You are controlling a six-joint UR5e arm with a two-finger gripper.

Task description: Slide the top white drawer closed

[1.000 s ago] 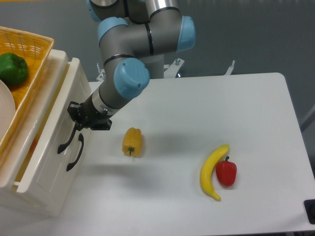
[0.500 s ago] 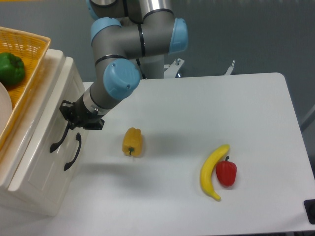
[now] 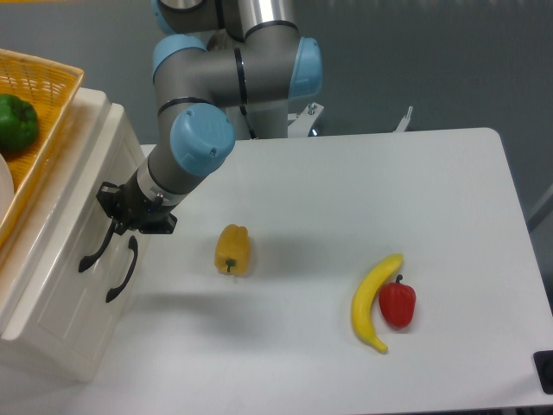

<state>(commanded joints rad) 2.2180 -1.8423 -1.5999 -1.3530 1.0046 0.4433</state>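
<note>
The small white cabinet stands at the table's left edge. Its top white drawer (image 3: 85,203) sits pushed in, its front about level with the cabinet face. The drawer's black curved handle (image 3: 93,249) lies just left of the lower drawer's identical handle (image 3: 121,270). My gripper (image 3: 119,221) is pressed against the upper end of the top handle. Its dark fingers look shut, with nothing held between them.
A yellow wicker basket (image 3: 54,86) with a green pepper (image 3: 17,123) rests on top of the cabinet. On the table lie a yellow pepper (image 3: 232,249), a banana (image 3: 371,303) and a red pepper (image 3: 397,303). The arm's base stands at the back centre.
The gripper has moved left against the handle, and the top drawer has slid into the cabinet. The open gap seen a second ago is gone.
</note>
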